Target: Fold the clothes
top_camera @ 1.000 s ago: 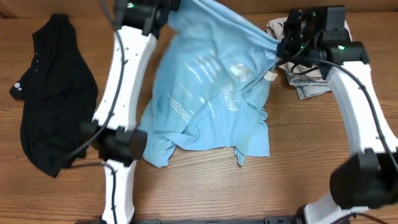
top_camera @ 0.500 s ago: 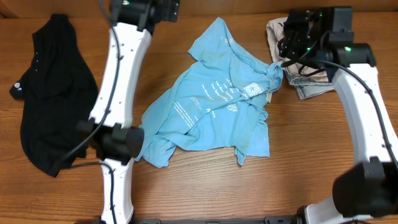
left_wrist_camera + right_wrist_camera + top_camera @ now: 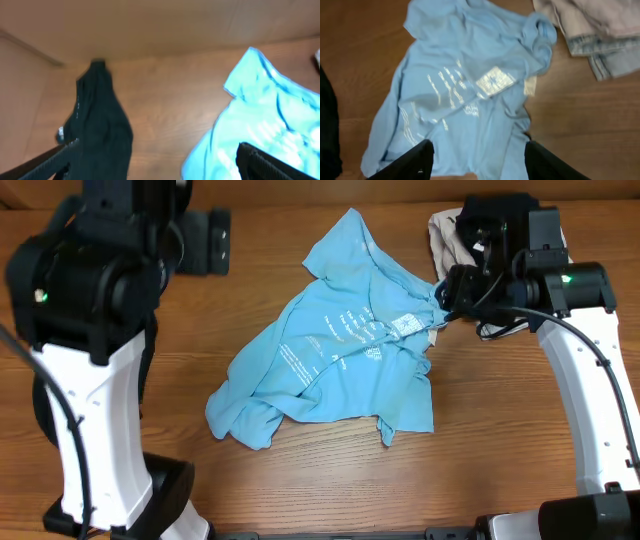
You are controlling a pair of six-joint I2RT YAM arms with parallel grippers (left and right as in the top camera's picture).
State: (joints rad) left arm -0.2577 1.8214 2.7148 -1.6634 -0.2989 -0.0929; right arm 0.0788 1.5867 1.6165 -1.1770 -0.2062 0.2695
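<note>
Looking at a crumpled blue T-shirt on the counter, black shirt lying apart, left hand and right hand both released.

Wooden table: blue T-shirt, perhaps jeans

Robot lab or test workspace, wood-grain bench, white-and-black left arm and right arm rising from its near edge, plain tan wall behind its far edge, clothes lying loose mid-bench
</note>
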